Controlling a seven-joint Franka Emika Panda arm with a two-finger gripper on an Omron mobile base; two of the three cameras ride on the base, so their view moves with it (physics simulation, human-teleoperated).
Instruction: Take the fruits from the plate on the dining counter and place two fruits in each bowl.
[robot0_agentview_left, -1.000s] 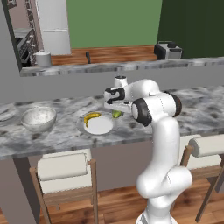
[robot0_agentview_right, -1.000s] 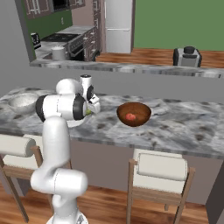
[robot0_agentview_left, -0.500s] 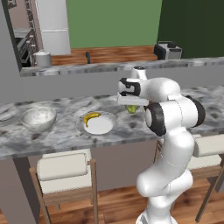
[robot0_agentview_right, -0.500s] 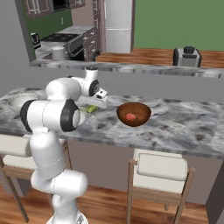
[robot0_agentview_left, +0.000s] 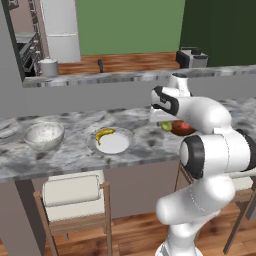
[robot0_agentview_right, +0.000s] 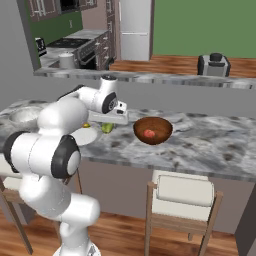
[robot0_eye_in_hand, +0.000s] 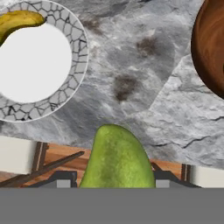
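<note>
pincer (robot0_eye_in_hand: 117, 186) gripping green fruit (robot0_eye_in_hand: 117, 161), carrying it above surface (robot0_eye_in_hand: 144, 87) | heading between plate (robot0_eye_in_hand: 48, 103) and brown bowl (robot0_eye_in_hand: 212, 48), likely for dropping | banana (robot0_eye_in_hand: 17, 22) waiting on plate

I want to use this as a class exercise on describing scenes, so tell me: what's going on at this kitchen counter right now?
A white robot arm is moving fruit from a plate into bowls on the marbled dining counter. Its gripper is shut on an oblong green fruit and hangs over the counter between the plate and the dark brown bowl. A red fruit already sits in that bowl. A banana lies on the plate, and a pale speckled bowl stands to the plate's other side.
</note>
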